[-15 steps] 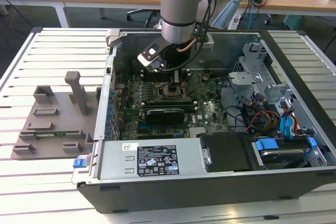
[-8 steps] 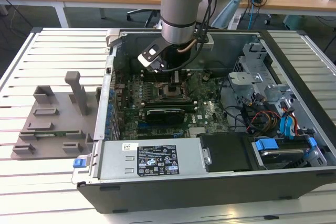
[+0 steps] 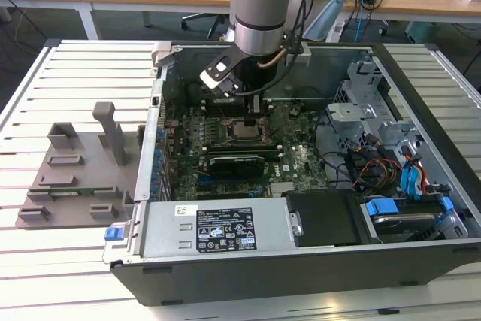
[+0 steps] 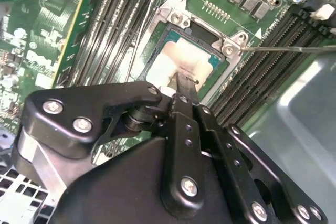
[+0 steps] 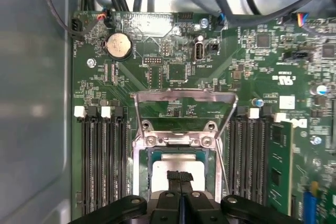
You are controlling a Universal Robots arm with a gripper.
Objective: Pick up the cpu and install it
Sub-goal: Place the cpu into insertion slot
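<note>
Inside the open-topped computer case [image 3: 263,280], the tool [image 5: 179,176] hangs over the cpu [image 5: 163,163] with clear room only straight above it. Rows of memory slots [image 5: 102,161] flank the tool on both sides. The raised metal socket frame [image 5: 184,95] stands just beyond it. A thin lever wire [image 4: 289,48] juts close beside it, and loose cables [image 3: 368,167] crowd the case farther off.

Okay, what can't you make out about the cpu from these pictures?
Whether the gripper touches the cpu: in both wrist views its shut fingers cover the spot.
Part of the cpu's rim: first wrist view, hidden by the gripper's body.
Whether it sits flat: exterior view, too small under the arm.
</note>
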